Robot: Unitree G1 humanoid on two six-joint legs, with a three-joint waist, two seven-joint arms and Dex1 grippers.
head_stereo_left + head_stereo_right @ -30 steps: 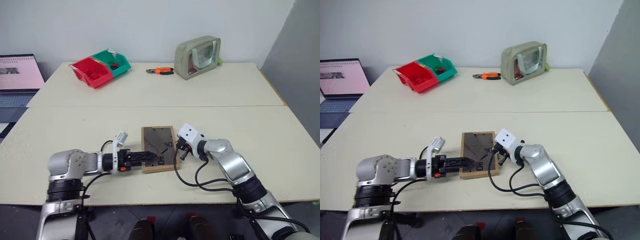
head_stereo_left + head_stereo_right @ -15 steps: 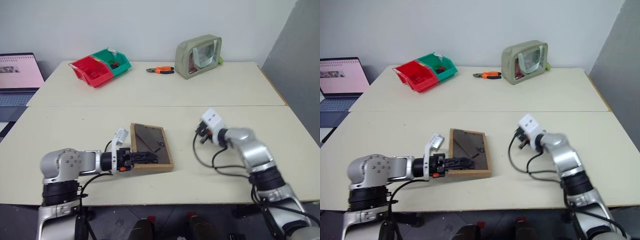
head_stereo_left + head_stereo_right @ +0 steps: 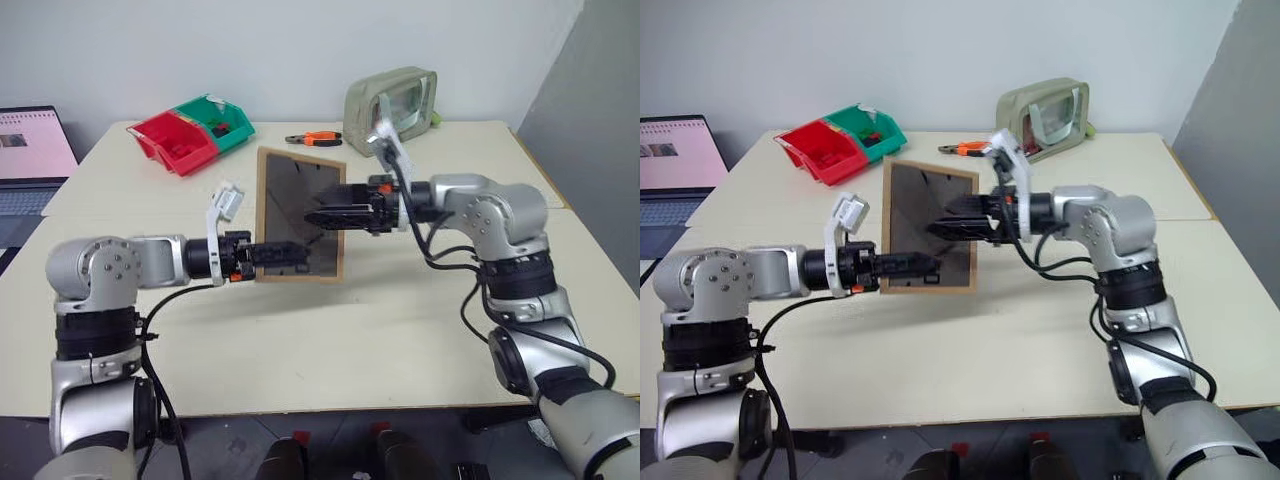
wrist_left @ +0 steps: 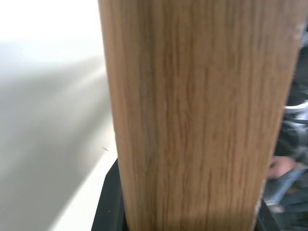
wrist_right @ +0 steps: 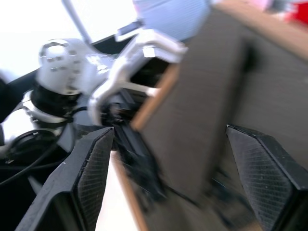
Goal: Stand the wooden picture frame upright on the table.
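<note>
A: Where is the wooden picture frame [image 3: 300, 214] seen?

B: It is held upright above the worktop [image 3: 400, 310], its dark back turned toward the camera, between the two sets of jaws. Its lower left edge is clamped by the left gripper [image 3: 290, 254], whose jaws are closed narrowly on the light-wood border. In the left wrist view the wood grain [image 4: 192, 115] is seen right against that gripper's fingers.

A: And the right gripper [image 3: 325, 217]?

B: It is pointed at the frame's back from the opposite side. Its jaws are spread wide, as shown in the right wrist view, where the two black fingers [image 5: 91, 178] stand well apart with the dark back panel [image 5: 231, 110] between them. Whether the back is touched cannot be told.

A: What lies beyond the jaws?

B: Past the right gripper, at the far edge of the worktop, an olive-green pouch [image 3: 392, 103] is seen, with orange-handled pliers [image 3: 315, 139] just beside it. Beyond the left gripper, a red bin [image 3: 170, 142] and a green bin [image 3: 220, 118] are set touching each other, and a laptop [image 3: 30, 160] is found off the worktop's end.
</note>
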